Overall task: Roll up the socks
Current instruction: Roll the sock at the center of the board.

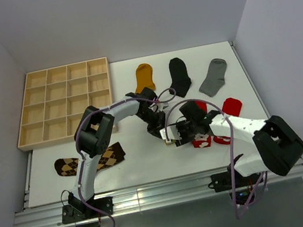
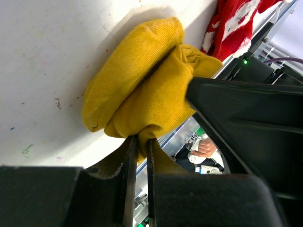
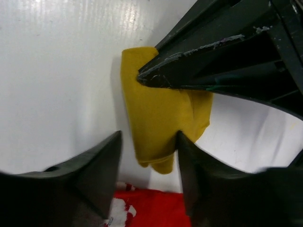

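Two tools met near the middle of the white counter (image 1: 148, 164). The left tool (image 2: 138, 144) had its fingers drawn almost together, clamped on a pinch of the folded mustard sock (image 2: 137, 90). The sock was doubled over into a loose bundle low at the counter surface, though whether it rested there could not be told. A red printed sock (image 2: 236, 23) lay just beside the bundle. The right tool (image 3: 149, 139) stood with its fingers apart, straddling the free end of the same bundle. The fabric lay between them, close against one finger, and was not squeezed. Along the back of the counter lay a flat mustard sock (image 1: 144, 78), a black sock (image 1: 179, 76) and a grey sock (image 1: 214, 76), each apart from the others. A second red sock (image 1: 232, 106) lay near the right arm. A pair of brown argyle socks (image 1: 110, 155) lay flat by the left arm, near the front edge. The wooden grid tray (image 1: 56, 141) sat at the far left corner.
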`<action>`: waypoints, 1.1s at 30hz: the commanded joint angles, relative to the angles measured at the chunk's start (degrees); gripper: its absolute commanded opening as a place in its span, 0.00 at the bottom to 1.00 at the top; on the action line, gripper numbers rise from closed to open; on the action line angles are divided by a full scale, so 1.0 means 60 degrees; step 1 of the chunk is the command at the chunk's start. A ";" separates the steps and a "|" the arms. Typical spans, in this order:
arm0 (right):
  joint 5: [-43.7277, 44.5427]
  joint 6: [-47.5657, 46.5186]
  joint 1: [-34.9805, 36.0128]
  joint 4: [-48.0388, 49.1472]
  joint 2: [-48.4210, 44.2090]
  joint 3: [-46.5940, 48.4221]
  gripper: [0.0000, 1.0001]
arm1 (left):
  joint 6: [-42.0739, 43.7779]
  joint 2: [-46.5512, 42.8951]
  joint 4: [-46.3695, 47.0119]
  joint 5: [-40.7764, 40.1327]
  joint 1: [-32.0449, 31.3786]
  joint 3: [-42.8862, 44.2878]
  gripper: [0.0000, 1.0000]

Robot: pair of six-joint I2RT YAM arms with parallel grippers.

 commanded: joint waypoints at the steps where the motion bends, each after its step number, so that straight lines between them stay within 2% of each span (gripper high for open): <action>1: 0.0254 0.0390 0.0122 0.0165 0.0669 0.0776 0.53 | 0.0048 0.0193 0.0105 -0.0602 0.0124 -0.0121 0.09; 4: 0.0079 0.0682 0.0107 -0.0071 0.1022 0.1099 0.46 | -0.0214 -0.0069 0.0616 -0.0514 0.0153 -0.0486 0.15; 6: -0.0068 0.0946 0.0078 -0.0595 0.1372 0.1566 0.34 | -0.0406 -0.0275 0.0925 -0.0542 0.0167 -0.0851 0.23; 12: -0.1062 0.1095 -0.0565 -0.2383 0.2428 0.3148 0.29 | -0.1796 -0.1914 0.3019 -0.1785 0.0197 -0.2664 0.43; 15: -0.1416 0.0861 -0.0990 -0.3569 0.3072 0.3968 0.29 | -0.2544 -0.2969 0.4203 -0.2650 0.0226 -0.3764 0.48; 23: -0.2353 0.0026 -0.1885 -0.7070 0.5445 0.6269 0.30 | -0.3717 -0.5942 0.6287 -0.5272 0.0168 -0.6521 0.48; 26: -0.2325 0.0127 -0.2046 -0.7746 0.6163 0.7046 0.31 | -0.3280 -0.6632 0.6158 -0.6544 -0.0065 -0.6816 0.47; 27: -0.2267 0.0200 -0.2047 -0.7979 0.6455 0.7353 0.30 | -0.2842 -0.6706 0.5953 -0.6940 -0.0429 -0.6612 0.47; 31: -0.2032 0.0654 -0.2047 -0.8244 0.7057 0.7926 0.31 | -0.1581 -0.6707 0.5132 -0.9981 -0.1807 -0.5894 0.48; 33: -0.1886 0.0829 -0.2047 -0.8435 0.7408 0.8233 0.31 | -0.0836 -0.6576 0.5043 -1.0821 -0.2596 -0.5601 0.49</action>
